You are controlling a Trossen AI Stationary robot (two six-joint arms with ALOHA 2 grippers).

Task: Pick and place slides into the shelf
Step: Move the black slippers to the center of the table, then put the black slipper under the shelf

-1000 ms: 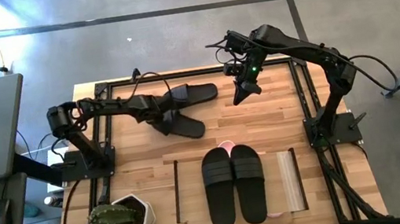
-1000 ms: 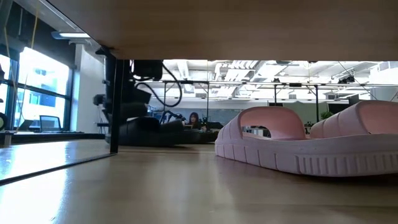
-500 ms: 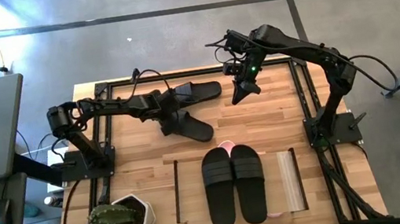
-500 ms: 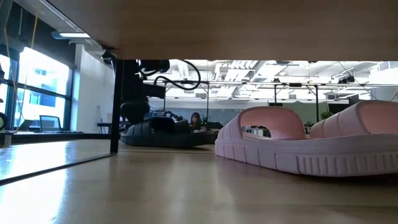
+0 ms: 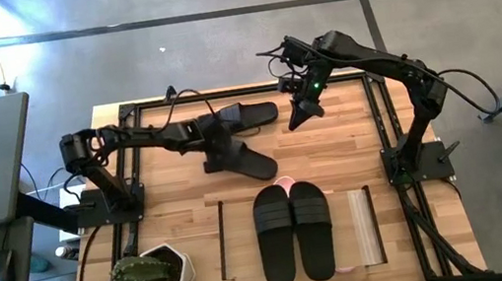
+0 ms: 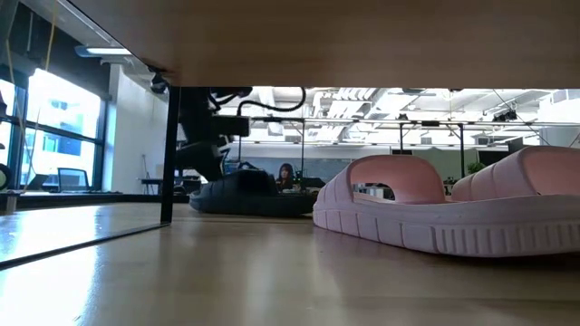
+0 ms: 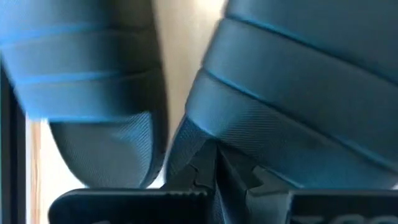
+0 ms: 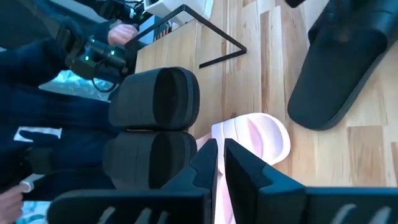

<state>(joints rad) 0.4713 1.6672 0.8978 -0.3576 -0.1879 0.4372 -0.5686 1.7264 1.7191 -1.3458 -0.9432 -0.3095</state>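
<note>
My left gripper (image 5: 219, 148) is shut on a black slide (image 5: 250, 161) lying slantwise at mid-table. A second black slide (image 5: 249, 116) lies flat just beyond it, toward the far edge. The shelf (image 5: 364, 230) stands at the near edge with a pair of black slides (image 5: 295, 232) on its top panel. The pink-and-white slides (image 6: 435, 210) rest under that panel, one toe peeking out (image 5: 283, 185). My right gripper (image 5: 298, 116) hangs shut over the far right of the table, holding nothing. My left gripper pinches an edge of the black slide's strap (image 7: 205, 146) between its two fingers. The fingers slant down from the table's left side. The slide sits low at the table top (image 6: 252, 197); whether its sole rests on the wood, I cannot tell.
A white pot with a cactus (image 5: 156, 272) stands at the near left corner. Black frame rails (image 5: 383, 121) run along the table's edges. In the right wrist view, a person in dark sleeves (image 8: 56, 93) shows past the near edge. Bare wood lies between the held slide and the shelf.
My left gripper has gone toward the table's right edge and rolled its wrist. The held black slide has slid with it toward the right and a little nearer the shelf, turning about. The far slide and my right gripper have stayed put.
</note>
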